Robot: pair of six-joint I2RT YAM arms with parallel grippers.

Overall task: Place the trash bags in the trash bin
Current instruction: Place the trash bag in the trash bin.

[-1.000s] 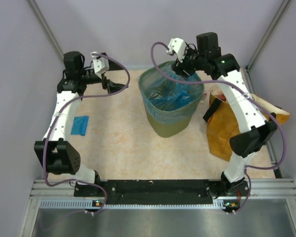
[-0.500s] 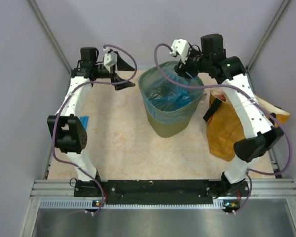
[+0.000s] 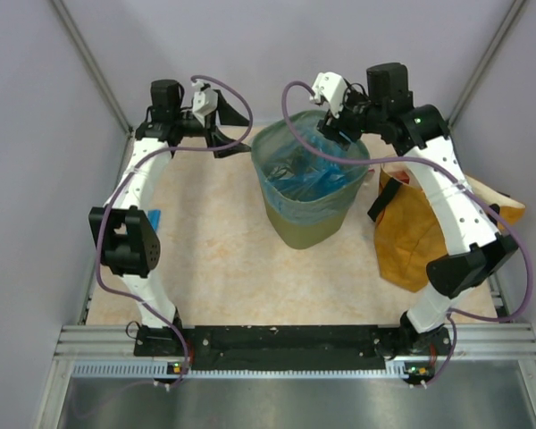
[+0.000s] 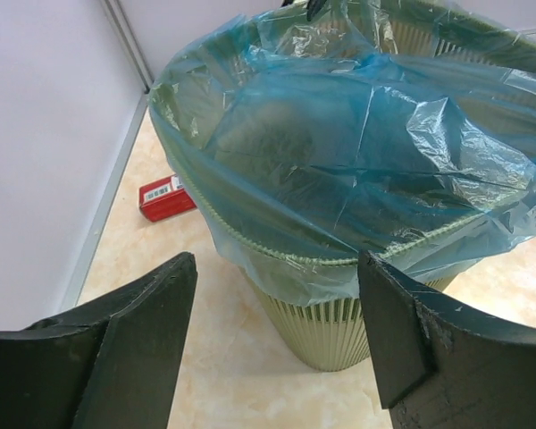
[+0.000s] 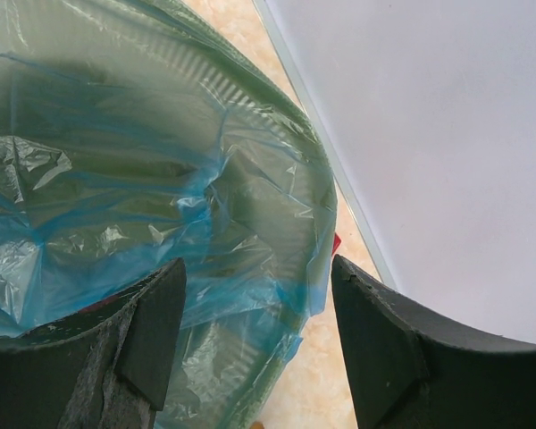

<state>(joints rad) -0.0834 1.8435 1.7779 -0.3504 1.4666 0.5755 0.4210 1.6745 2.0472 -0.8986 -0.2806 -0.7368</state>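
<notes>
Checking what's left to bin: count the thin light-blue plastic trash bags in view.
2. One big crinkly sack lines the olive-green wire-mesh bin; one small folded square lies on the table, mostly hidden behind the left arm's elbow. More may lie bunched inside the bin.

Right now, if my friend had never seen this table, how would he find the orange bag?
Find the big green mesh trash bin in the middle of the table. Just right of it stands the orange sack, its top open. It is mustard-orange with a black handle, not see-through blue like the trash bag lining the bin.
</notes>
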